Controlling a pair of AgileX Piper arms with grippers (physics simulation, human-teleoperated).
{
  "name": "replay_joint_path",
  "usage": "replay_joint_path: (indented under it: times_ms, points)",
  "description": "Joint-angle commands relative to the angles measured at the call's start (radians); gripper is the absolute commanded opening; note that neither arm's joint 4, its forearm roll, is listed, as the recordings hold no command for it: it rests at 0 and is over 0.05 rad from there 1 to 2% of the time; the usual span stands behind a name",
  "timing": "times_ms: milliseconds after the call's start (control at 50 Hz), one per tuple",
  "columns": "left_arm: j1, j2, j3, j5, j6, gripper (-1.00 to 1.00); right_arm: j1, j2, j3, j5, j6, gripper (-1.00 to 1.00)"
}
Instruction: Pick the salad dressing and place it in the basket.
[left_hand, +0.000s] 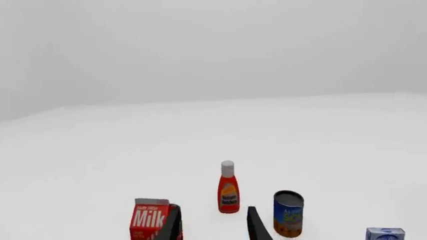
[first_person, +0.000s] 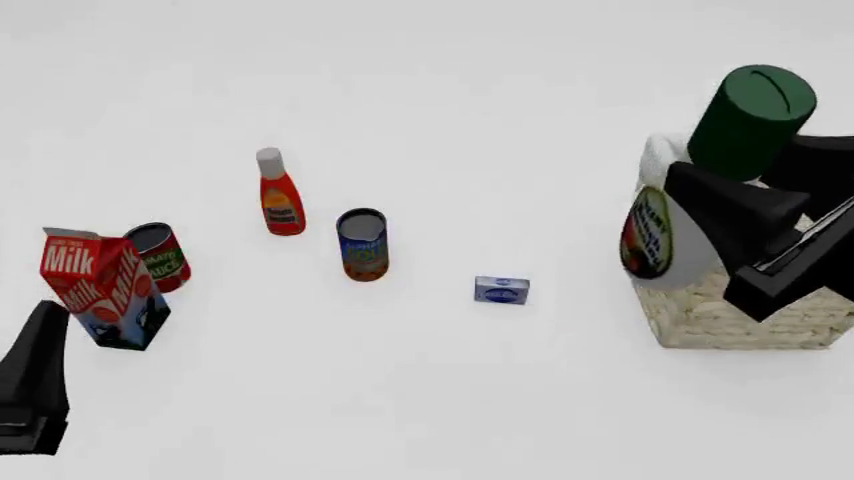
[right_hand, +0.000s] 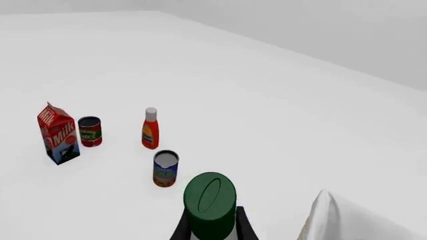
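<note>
the salad dressing (first_person: 694, 215) is off the table, clamped in your right gripper (first_person: 747, 215), raised beside the basket (first_person: 727, 315) at its near left corner. the dark green cap tilts up and toward the camera, and the label faces left. your right fingers (first_person: 727, 205) are closed on the bottle's neck and shoulder, just under the cap. the basket's white lining (right_hand: 333, 220) shows beside the cap in the right wrist view. measured from the basket: a small blue box (first_person: 502, 290) lies nearest to its left, then a blue can (first_person: 362, 244), then the red bottle (first_person: 279, 193), with a red can (first_person: 159, 256) and milk carton (first_person: 102, 288) farthest left. your left gripper (left_hand: 212, 225) sits just beside the carton, fingers apart, holding nothing.
</note>
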Motion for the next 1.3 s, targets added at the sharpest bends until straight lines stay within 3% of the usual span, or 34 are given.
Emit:
replay_joint_path:
  times_ms: [20, 420, 680, 1100, 1300]
  points:
    - [0.117, -0.066, 0.087, -0.014, -0.013, 1.00, -0.091, -0.015, -0.088, 0.024, -0.002, -1.00]
    - [0.177, -0.066, 0.087, -0.003, -0.041, 1.00, -0.271, 0.087, -0.238, -0.013, -0.032, -1.00]
    - [0.187, -0.066, 0.087, -0.005, -0.050, 1.00, -0.445, 0.240, -0.367, -0.061, -0.045, -1.00]
    - [0.199, -0.066, 0.087, -0.004, -0.049, 1.00, -0.610, 0.373, -0.364, -0.156, 0.003, -1.00]
    - [0.203, -0.066, 0.087, -0.005, -0.043, 1.00, -0.639, 0.426, -0.329, -0.222, 0.022, -1.00]
